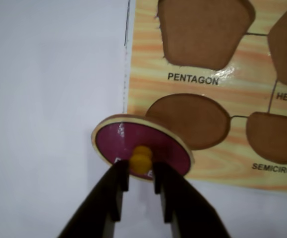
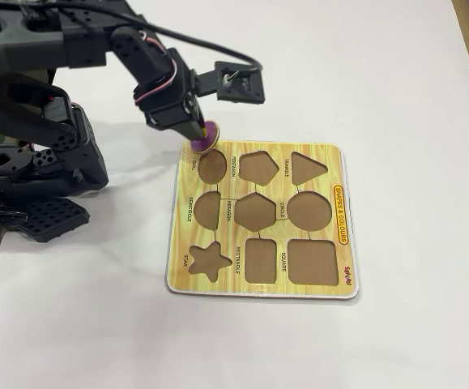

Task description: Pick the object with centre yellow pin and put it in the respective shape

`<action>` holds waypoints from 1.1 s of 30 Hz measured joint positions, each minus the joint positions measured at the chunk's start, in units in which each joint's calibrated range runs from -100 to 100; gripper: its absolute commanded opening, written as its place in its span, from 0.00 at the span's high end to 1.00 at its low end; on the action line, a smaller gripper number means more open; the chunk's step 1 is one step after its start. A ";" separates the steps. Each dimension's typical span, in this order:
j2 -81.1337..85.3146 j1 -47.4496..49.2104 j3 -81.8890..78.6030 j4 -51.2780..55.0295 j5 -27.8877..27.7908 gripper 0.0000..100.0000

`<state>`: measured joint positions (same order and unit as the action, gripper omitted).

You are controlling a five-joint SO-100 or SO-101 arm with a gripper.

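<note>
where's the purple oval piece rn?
Wrist view: purple oval piece held by the hand at its yellow knob, tilted over the oval cutout's left edge.

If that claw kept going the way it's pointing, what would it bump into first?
Probably the oval cutout of the board. The gripper already clamps the purple piece's yellow knob, angled down toward it; depth is uncertain.

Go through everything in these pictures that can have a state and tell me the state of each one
Gripper: shut on the yellow knob.
Purple oval piece: held by its knob, tilted, overlapping the board's corner, not in its hole.
Oval hole: empty, partly covered by the piece.
Puzzle board: flat on the table, every hole in view empty.
</note>
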<state>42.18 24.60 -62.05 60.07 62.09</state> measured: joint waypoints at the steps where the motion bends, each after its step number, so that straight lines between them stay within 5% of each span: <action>1: 0.77 0.00 -0.72 0.00 -0.52 0.98; 14: 4.98 -7.20 -4.23 0.00 -7.38 0.98; 33: -4.64 -7.95 -3.69 -0.09 -7.54 0.98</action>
<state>37.54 16.65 -65.74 59.98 54.55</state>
